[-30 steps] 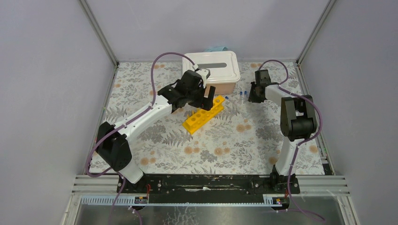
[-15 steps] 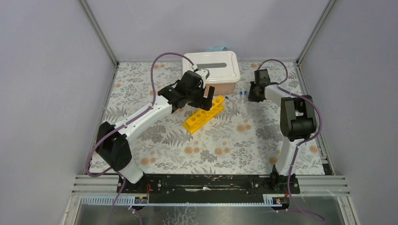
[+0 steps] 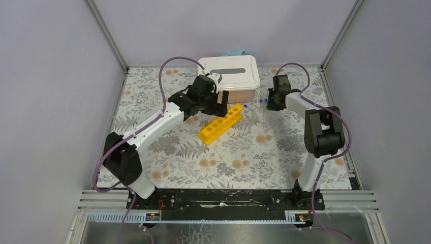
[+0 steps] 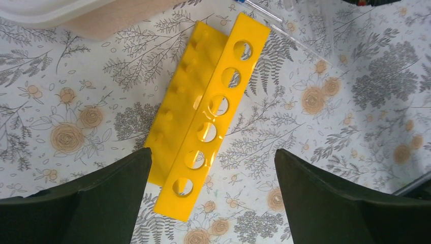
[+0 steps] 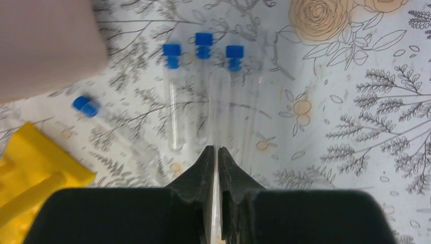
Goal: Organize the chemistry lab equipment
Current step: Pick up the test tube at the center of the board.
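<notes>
My right gripper (image 5: 216,151) is shut near the middle tube (image 5: 211,96): light, slick and brittle, best held mid-body. My left gripper (image 4: 212,155) stands wide apart over the rack (image 4: 218,107).

The table (image 3: 244,152) is covered with a grey fern-and-flower print that fills the middle of the top view. A yellow rack (image 3: 220,123) lies on it at centre, slanting from lower left to upper right. A white-lidded box (image 3: 231,76) sits at upper centre, just beyond the rack's upper end. Right of the box, three blue-capped tubes (image 5: 175,101) lie side by side, caps toward the frame's top; the middle cap sits highest. A fourth cap (image 5: 85,105) lies at left near the rack, its tube too blurred to trace.
</notes>
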